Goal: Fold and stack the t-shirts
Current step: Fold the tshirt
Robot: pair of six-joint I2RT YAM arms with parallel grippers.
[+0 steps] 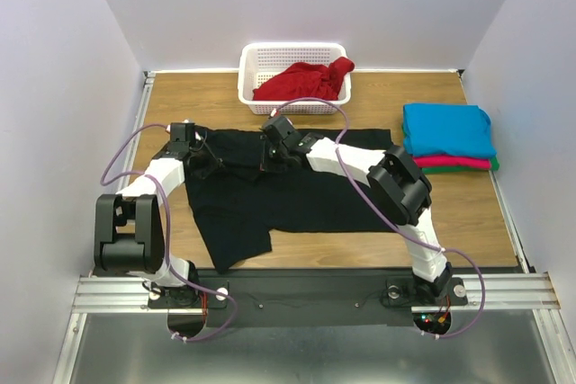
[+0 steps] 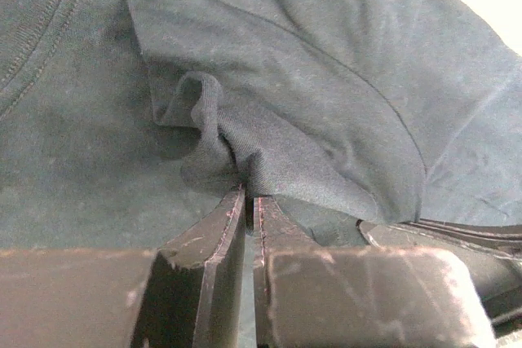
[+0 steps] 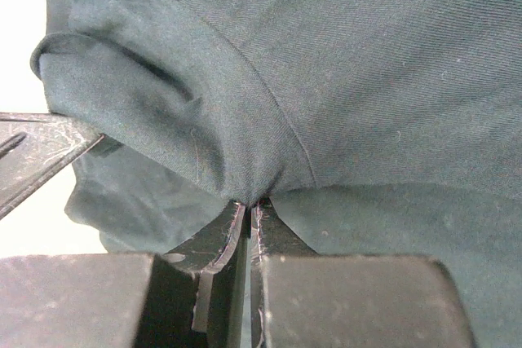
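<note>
The black t-shirt lies spread over the middle of the table. My left gripper sits at its upper left part, shut on a pinched fold of black cloth. My right gripper is close beside it, near the shirt's top edge, shut on another bunched fold of the black shirt. A red t-shirt lies crumpled in the basket. Folded turquoise-blue, pink-red and green t-shirts are stacked at the right.
The white lattice basket stands at the back centre. The folded stack sits near the table's right edge. Bare wood shows at the far left and in front of the stack.
</note>
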